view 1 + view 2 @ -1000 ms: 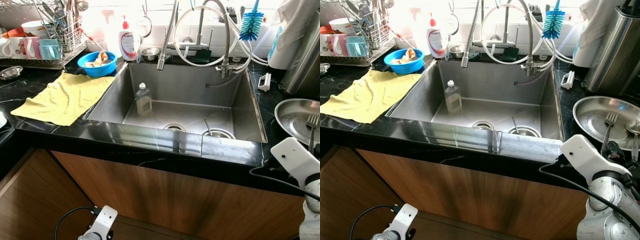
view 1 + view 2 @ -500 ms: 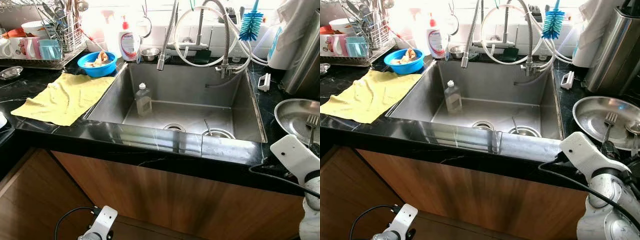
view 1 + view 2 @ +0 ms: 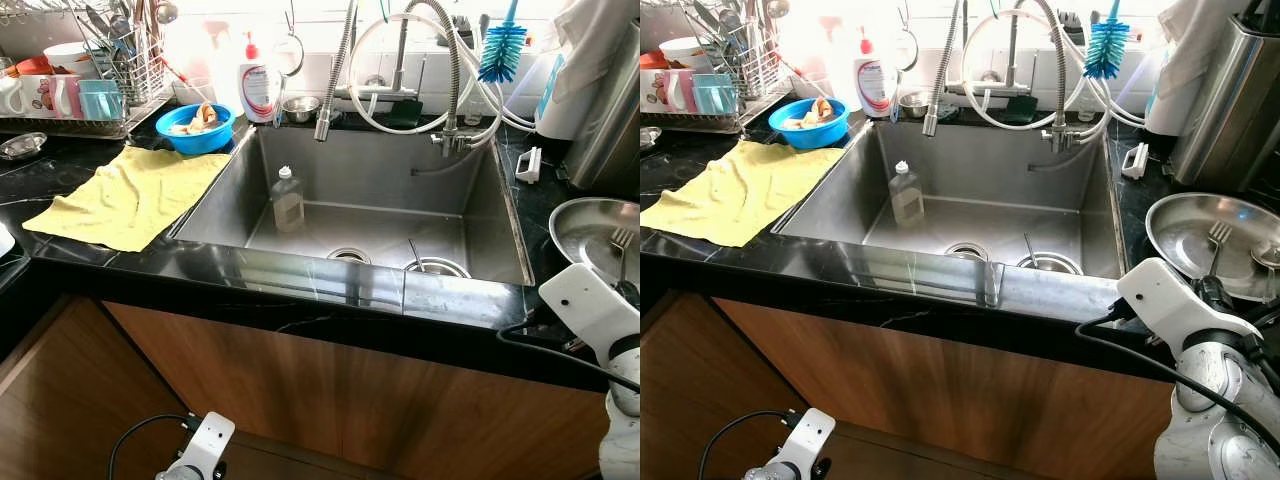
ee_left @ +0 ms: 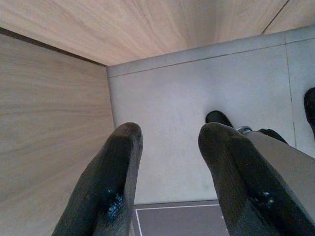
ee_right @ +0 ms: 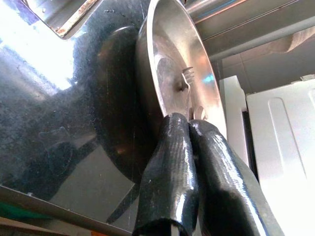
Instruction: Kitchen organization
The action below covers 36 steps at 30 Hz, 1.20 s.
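Note:
A round steel plate [image 3: 1180, 225] lies on the black counter to the right of the sink, with a fork [image 3: 1218, 238] resting in it. My right gripper [image 5: 189, 123] reaches over the plate's near rim, and its two black fingers [image 5: 170, 162] are shut on the fork's handle. The fork's tines [image 5: 187, 74] point toward the plate's middle. The right arm's white wrist [image 3: 1168, 305] sits at the counter's front edge. My left arm [image 3: 205, 445] hangs low by the wooden cabinet. Its gripper [image 4: 167, 142] is open over the pale floor and holds nothing.
The steel sink [image 3: 450, 160] holds a small clear bottle [image 3: 287, 200] and a spoon by the drain. A yellow cloth [image 3: 135, 195], a blue bowl [image 3: 195, 128] and a dish rack [image 3: 75, 85] are to the left. Faucet hoses and a blue brush [image 3: 502, 45] hang behind. A steel appliance [image 3: 1230, 100] stands at right.
My right wrist has edged a little up and toward the plate. The fork stays in the plate with the fingers closed on its handle. The left arm has not moved.

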{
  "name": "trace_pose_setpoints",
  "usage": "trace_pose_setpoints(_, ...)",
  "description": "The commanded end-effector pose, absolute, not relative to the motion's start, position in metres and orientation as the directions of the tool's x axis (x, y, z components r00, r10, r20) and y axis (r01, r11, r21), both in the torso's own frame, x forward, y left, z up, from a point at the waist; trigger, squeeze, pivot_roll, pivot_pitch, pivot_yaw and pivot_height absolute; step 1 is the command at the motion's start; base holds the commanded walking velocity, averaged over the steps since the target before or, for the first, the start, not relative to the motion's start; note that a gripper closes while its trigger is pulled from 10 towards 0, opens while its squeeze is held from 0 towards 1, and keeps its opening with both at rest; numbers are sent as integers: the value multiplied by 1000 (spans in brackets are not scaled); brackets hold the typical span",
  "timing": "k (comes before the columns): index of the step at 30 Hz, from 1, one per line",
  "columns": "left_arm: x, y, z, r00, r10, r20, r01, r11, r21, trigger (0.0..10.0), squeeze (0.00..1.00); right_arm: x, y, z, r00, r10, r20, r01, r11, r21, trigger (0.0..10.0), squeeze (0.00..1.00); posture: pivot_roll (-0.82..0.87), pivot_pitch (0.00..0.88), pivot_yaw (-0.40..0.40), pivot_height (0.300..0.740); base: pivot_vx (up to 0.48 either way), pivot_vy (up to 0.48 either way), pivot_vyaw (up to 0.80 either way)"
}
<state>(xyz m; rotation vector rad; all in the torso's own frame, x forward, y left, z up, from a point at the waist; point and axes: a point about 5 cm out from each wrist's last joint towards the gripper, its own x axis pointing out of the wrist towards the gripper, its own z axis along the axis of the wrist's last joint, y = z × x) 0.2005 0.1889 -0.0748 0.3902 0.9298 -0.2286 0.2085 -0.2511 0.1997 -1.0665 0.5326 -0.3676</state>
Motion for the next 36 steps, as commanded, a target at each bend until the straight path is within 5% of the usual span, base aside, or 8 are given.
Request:
trace_pose_setpoints(1,195,193,-78,560,-11,-828,369,898,238,10000,0,210,-247,202,834,-500,-235,20,453,-891,0,0,-160,0,66,740,0,0,0)
trace_pose_setpoints(14,195,192,-78,560,-13,-828,370,898,237,10000,0,221,-244,231,868,-495,-38,177,382,-907,0,0,-161,0,68,740,0,0,0)
trace_pose_setpoints(16,195,192,-78,561,-13,-828,369,899,236,10000,0,224,-241,239,879,-477,21,220,366,-904,1608,0,-159,0,67,740,0,0,0)
trace_pose_setpoints(17,194,192,-78,561,-13,-828,369,899,236,10000,0,227,-238,243,886,-461,47,244,377,-893,8431,0,-162,0,68,740,0,0,0)
trace_pose_setpoints(18,194,192,-78,561,-12,-828,369,899,236,10000,0,229,-235,246,893,-446,63,260,395,-881,10000,0,-162,0,68,740,0,0,0)
trace_pose_setpoints(23,195,192,-78,561,-12,-828,369,899,237,10000,0,242,-209,259,947,-300,114,291,652,-700,10000,0,-165,0,68,740,0,0,0)
trace_pose_setpoints(27,195,191,-78,564,-14,-826,367,900,235,10000,0,257,-192,249,990,-136,41,142,934,-329,10000,0,-164,0,66,740,0,0,0)
trace_pose_setpoints(36,196,190,-77,568,-12,-823,360,903,235,10000,0,284,-201,232,998,-56,9,56,998,-29,10000,0,-148,0,55,740,0,0,0)
